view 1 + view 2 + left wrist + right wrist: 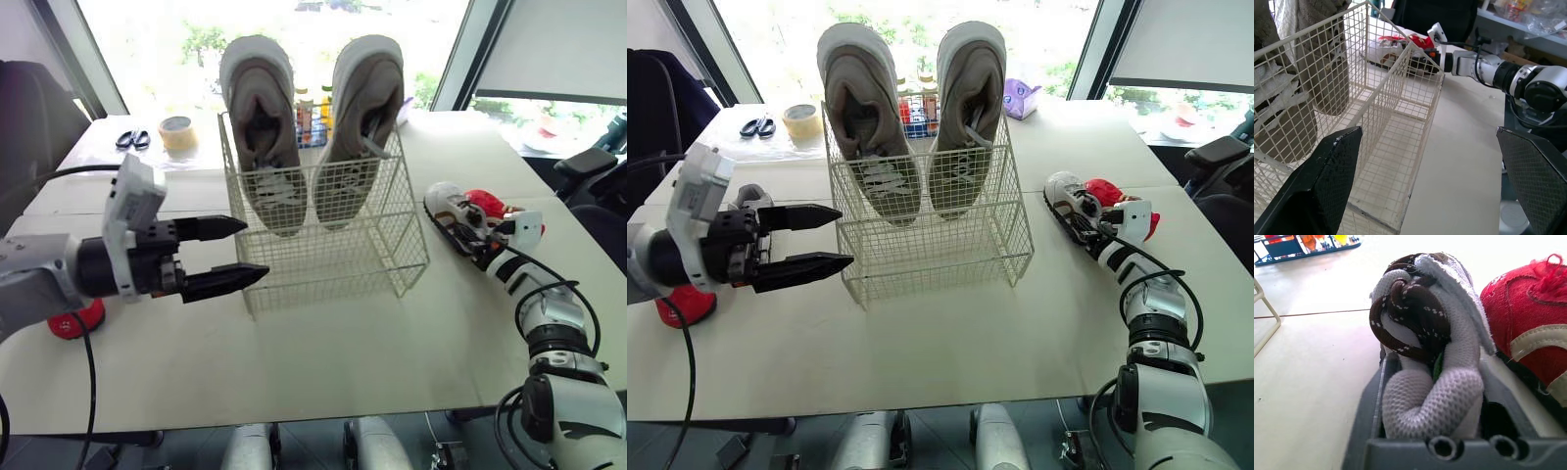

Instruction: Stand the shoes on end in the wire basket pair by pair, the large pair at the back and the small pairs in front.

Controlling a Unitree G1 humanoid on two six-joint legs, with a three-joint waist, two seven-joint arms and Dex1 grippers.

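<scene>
The white wire basket (323, 257) stands mid-table with a large grey pair on end at its back, one shoe (263, 127) beside the other (359, 117). Its front section is empty. My left gripper (253, 248) hovers open at the basket's front left corner, holding nothing. To the right of the basket, a small white shoe with brown laces (451, 211) lies on the table beside a small red shoe (486, 204). My right gripper (478, 245) is shut on the white shoe (1425, 333), its heel end squeezed between the fingers (1371, 406). Another red shoe (684, 304) lies under my left arm.
A tape roll (177, 132) and scissors (133, 138) lie at the far left of the table. A rack of bottles (312, 110) stands behind the basket, and a purple box (1019, 98) sits to its right. A dark chair (588, 166) stands at the right.
</scene>
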